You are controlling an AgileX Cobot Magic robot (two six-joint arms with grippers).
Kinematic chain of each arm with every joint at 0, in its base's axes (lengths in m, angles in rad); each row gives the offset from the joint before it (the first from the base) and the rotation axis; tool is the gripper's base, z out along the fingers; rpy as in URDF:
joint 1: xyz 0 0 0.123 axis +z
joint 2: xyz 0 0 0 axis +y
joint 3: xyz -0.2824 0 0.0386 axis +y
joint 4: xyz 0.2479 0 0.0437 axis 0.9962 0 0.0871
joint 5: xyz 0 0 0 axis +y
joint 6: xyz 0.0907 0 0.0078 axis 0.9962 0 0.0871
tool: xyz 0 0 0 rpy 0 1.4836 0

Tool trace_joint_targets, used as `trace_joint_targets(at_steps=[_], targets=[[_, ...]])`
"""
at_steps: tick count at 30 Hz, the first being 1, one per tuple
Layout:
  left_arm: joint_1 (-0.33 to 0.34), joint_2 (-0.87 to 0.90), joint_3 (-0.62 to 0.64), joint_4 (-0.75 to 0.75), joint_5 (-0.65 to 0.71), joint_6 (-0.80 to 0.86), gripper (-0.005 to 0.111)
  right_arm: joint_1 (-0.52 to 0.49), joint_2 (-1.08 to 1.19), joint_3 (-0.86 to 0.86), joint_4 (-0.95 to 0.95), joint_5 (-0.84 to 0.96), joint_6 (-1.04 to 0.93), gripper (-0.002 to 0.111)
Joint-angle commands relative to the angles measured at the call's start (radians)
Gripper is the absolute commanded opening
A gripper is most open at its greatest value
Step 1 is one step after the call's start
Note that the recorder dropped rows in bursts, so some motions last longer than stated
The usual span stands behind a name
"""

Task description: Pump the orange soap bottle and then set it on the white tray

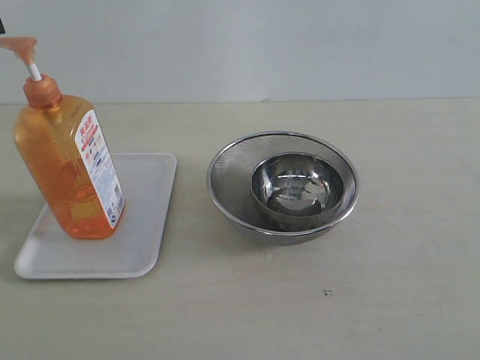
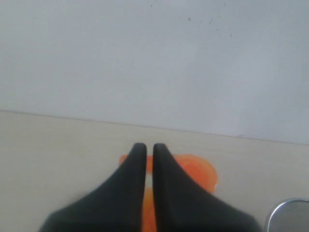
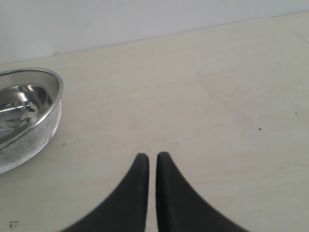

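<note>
pale tabletop (image 1: 375, 300) is shown. the orange soap bottle (image 1: 67, 169) is stood upright on the white tray (image 1: 146, 217), so placing is judged done. the left gripper (image 2: 149, 147), by the pump head (image 2: 198, 171), and the right gripper (image 3: 152, 157) are clenched empty; pumping cannot be confirmed.

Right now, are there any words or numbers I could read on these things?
White label on the orange soap bottle: red heading and small print, too small and blurred to read.
White tray, steel strainer, steel bowl: no writing visible.
</note>
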Motion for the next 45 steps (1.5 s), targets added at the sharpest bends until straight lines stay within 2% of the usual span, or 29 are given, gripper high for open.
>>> trace_joint_targets(at_steps=[1, 5, 11, 17, 23, 45], targets=[[0.004, 0.041, -0.018, 0.008, -0.002, -0.007, 0.005, -0.003, -0.004, 0.0, 0.001, -0.01, -0.004, 0.001], [0.004, 0.069, -0.018, 0.008, 0.022, -0.007, 0.005, -0.003, -0.004, 0.0, 0.001, -0.01, -0.004, 0.001], [0.004, -0.001, -0.054, 0.037, 0.059, -0.007, 0.005, -0.003, -0.004, 0.0, 0.001, -0.01, -0.004, 0.001], [0.004, -0.009, -0.044, -0.005, 0.068, -0.007, 0.005, -0.003, -0.004, 0.0, 0.001, -0.01, -0.004, 0.001], [0.004, -0.008, 0.005, -0.025, 0.06, -0.007, 0.005, -0.003, -0.004, 0.0, 0.001, -0.009, -0.002, 0.001], [0.004, 0.068, -0.015, -0.003, 0.022, -0.01, 0.005, -0.003, -0.004, 0.0, 0.001, -0.005, -0.002, 0.001]])
